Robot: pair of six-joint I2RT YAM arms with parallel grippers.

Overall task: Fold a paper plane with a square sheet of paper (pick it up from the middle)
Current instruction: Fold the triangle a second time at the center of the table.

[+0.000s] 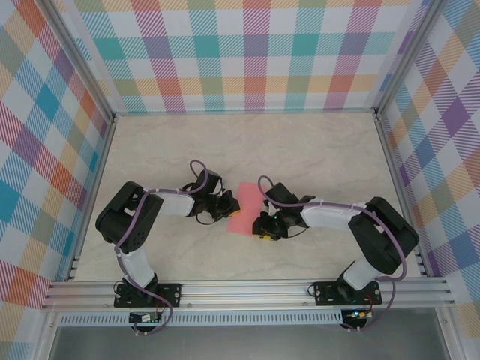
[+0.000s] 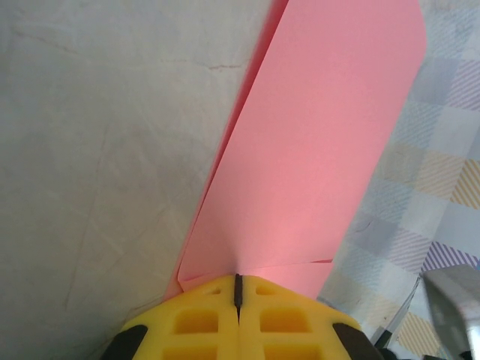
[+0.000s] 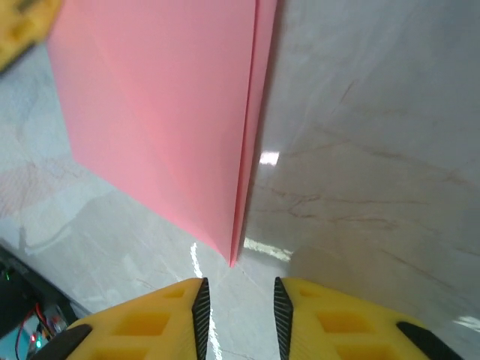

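**Item 1: sheet of paper** [image 1: 244, 208]. Thin, salmon-pink, plain. It is folded over on itself, with two layers showing along one long edge in the left wrist view [image 2: 315, 150] and the right wrist view [image 3: 165, 112]. It sits at the middle of the counter, between the two grippers. One long side is clamped about midway in the left jaws and the rest extends to both sides of them. An opposite corner comes to a point just ahead of the right jaws, not between them. I cannot tell whether that corner rests on the counter.

**Item 2: left gripper** [image 1: 223, 207]. Yellow fingers on a black body. In its own wrist view [image 2: 238, 283] the jaws are pressed together, only a thin dark seam between them, pinching the near edge of the paper.

**Item 3: right gripper** [image 1: 264, 225]. Same build. In its wrist view [image 3: 238, 296] the jaws stand apart with a clear gap, bare counter between them and nothing held. They are aimed at the paper's corner.

**Item 4: counter** [image 1: 315, 150]. Pale, marble-patterned, glossy.

**Item 5: plaid walls** [image 1: 247, 60]. Multicoloured check panels on the back and both sides.

**Item 6: aluminium rail** [image 1: 247, 289]. Runs along the near edge and carries both arm bases.
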